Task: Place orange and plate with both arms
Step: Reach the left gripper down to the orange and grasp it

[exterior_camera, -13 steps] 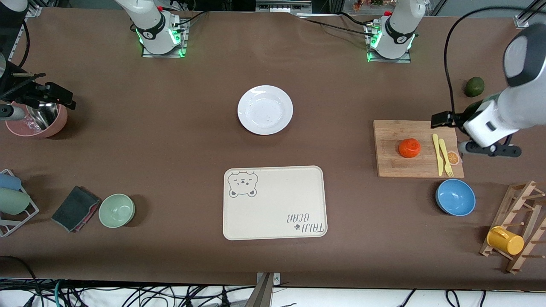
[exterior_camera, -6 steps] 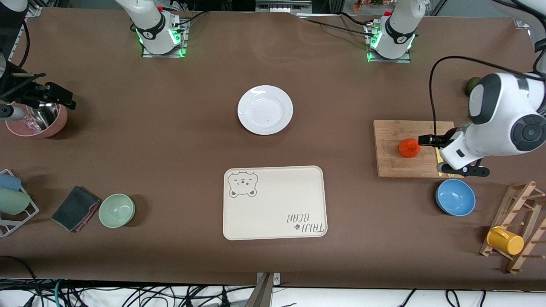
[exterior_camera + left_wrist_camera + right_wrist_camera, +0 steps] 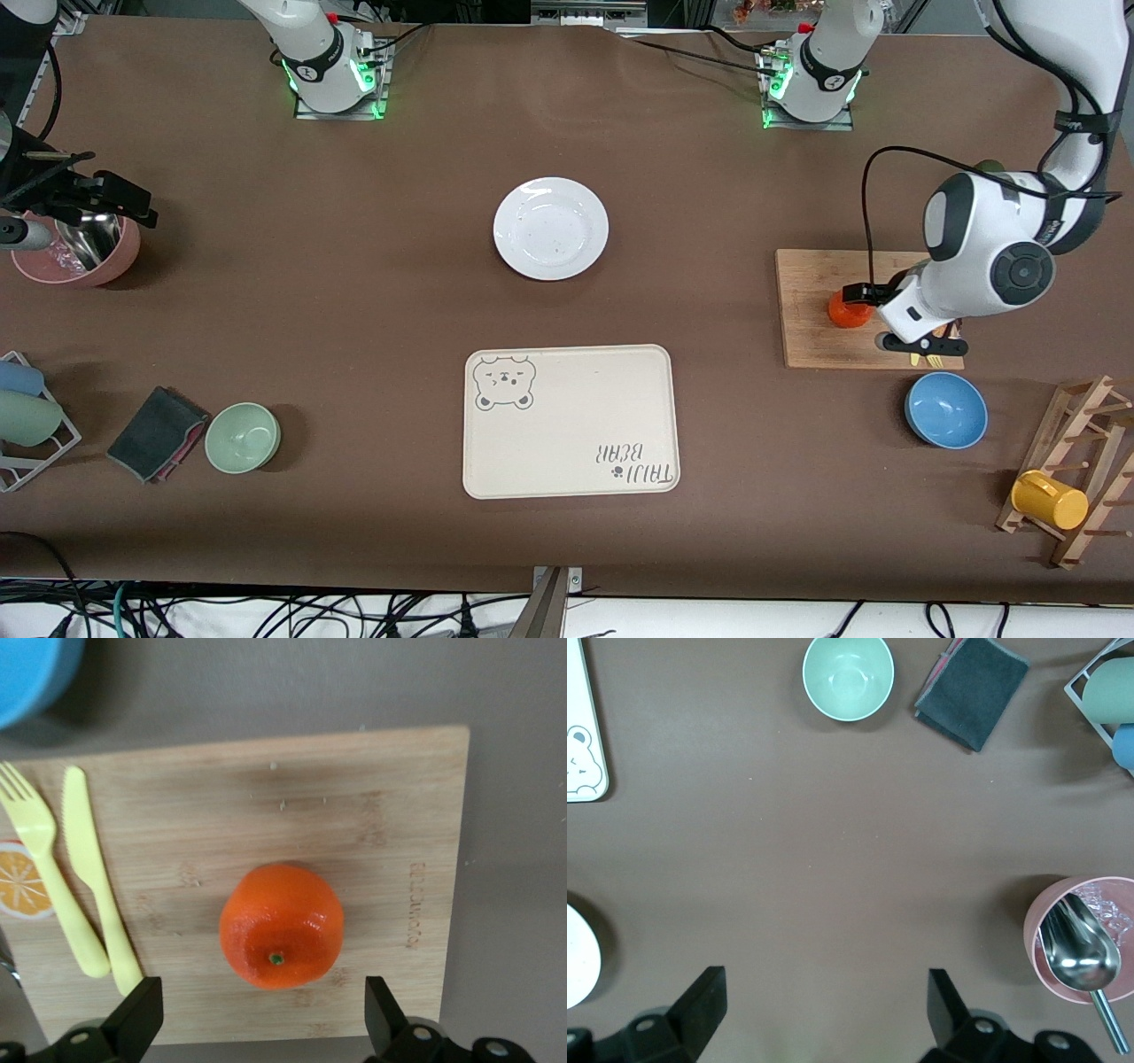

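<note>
The orange sits on a wooden cutting board toward the left arm's end of the table. My left gripper hangs open just over it, partly hiding it. In the left wrist view the orange lies a little ahead of the gap between the open fingers of the gripper, untouched. The white plate lies empty mid-table, farther from the front camera than the bear tray. My right gripper waits open and empty over bare table beside the pink bowl; its wrist view shows the plate's edge.
A yellow fork and knife lie on the board beside the orange. A blue bowl stands nearer the camera than the board. A mug rack, a green bowl and a dark cloth are also on the table.
My left arm has come down over the cutting board, and its gripper is now over the orange. The right arm has not moved.
</note>
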Available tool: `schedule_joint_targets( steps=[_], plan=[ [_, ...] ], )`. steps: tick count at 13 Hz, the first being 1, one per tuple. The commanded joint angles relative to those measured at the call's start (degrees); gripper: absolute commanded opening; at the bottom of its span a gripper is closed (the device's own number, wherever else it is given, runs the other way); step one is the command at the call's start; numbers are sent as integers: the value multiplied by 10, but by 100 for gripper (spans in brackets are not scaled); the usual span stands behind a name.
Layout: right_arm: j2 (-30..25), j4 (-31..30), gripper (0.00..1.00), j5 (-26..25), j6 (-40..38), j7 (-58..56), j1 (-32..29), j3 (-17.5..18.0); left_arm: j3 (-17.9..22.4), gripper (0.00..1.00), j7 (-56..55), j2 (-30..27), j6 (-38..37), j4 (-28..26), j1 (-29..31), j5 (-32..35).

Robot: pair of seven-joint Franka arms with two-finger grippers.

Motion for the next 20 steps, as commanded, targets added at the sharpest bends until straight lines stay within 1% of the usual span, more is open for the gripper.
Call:
schedule_joint_targets(
  steps=[1, 6, 10, 16, 17, 18, 19, 20],
  plan=[
    [3, 12, 100, 7, -6, 4, 3, -3, -1, 100, 8, 6, 21, -9, 1, 5],
    [4, 12, 100, 7, -5, 4, 3, -3, -1, 100, 8, 40, 43, -5, 2, 5],
    [3, 12, 100, 7, -4, 4, 3, -3, -1, 100, 8, 56, 44, -2, 1, 4],
    [3, 12, 100, 7, -6, 4, 3, -3, -1, 99, 2, 69, 53, 0, 0, 1],
    [3, 12, 100, 7, -5, 4, 3, -3, -1, 92, 3, 69, 53, 3, 0, -7],
    [3, 12, 100, 7, -5, 4, 3, -3, -1, 77, 3, 69, 52, 4, 0, -7],
    [3, 12, 100, 7, -5, 4, 3, -3, -1, 45, 2, 69, 52, 4, 0, -7],
    [3, 12, 100, 7, -5, 4, 3, -3, -1, 36, 2, 69, 52, 4, 0, -8]
  ],
)
